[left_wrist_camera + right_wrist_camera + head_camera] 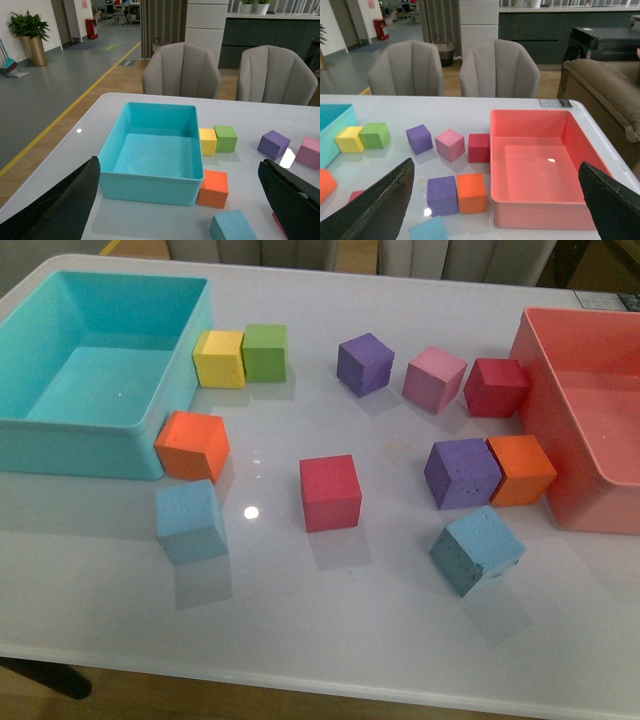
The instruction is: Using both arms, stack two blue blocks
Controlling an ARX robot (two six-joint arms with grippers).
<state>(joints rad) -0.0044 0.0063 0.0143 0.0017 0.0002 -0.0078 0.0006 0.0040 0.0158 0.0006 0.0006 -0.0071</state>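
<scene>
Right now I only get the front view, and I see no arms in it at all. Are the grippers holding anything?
Observer: No. Its wrist view shows the left gripper open and empty.
Operator: And the other one?
Observer: The right gripper is open and empty too.
Operator: Is either close to a blue block?
Observer: In the left wrist view, the left blue block shows in the gap between that gripper's fingers. It is on the table and untouched.
</scene>
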